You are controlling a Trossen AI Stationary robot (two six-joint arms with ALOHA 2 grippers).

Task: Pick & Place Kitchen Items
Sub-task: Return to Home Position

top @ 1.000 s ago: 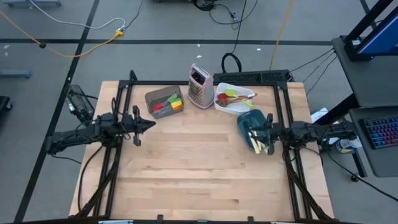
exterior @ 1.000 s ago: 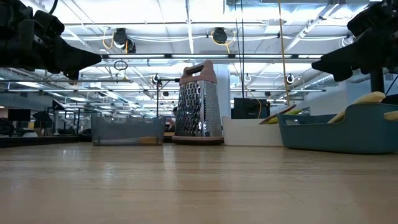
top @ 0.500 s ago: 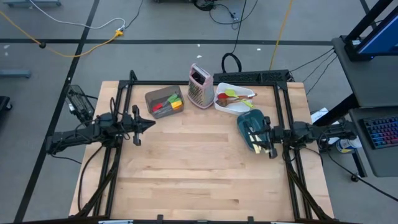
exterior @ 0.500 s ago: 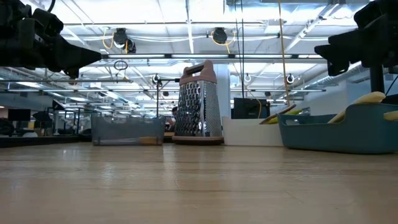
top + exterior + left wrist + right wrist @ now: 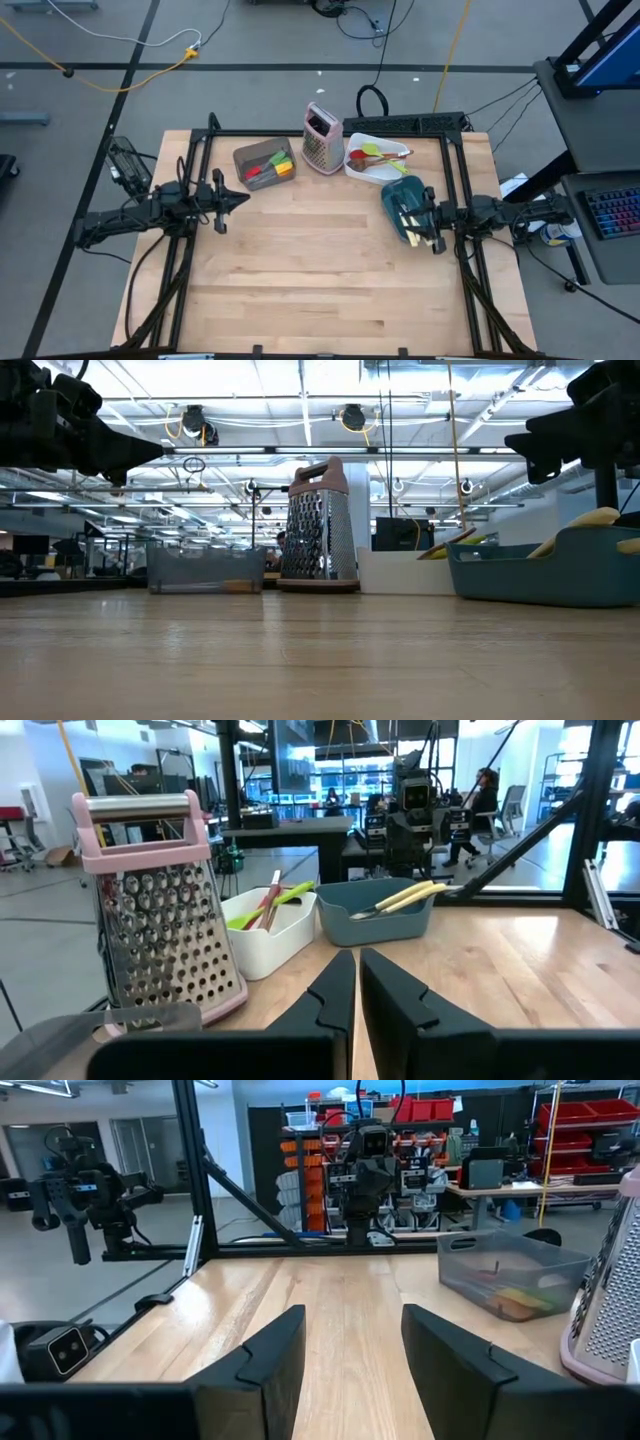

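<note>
left claw [image 5: 244,200] closed; right claw [image 5: 426,216] parted above bin [image 5: 394,194].

The high view looks straight down from well above and takes in the whole tabletop [image 5: 320,270], both arms and the floor around it. The low view sits at tabletop height at the edge far from the box grater [image 5: 322,525], facing level across to it and the room behind. The left wrist view looks past the left gripper [image 5: 357,956] across the tabletop toward the right arm [image 5: 415,810]. The right wrist view looks past the right gripper [image 5: 352,1312] toward the left arm [image 5: 368,1170], with the grey bin [image 5: 510,1270] near. All four views share the grater.
</note>
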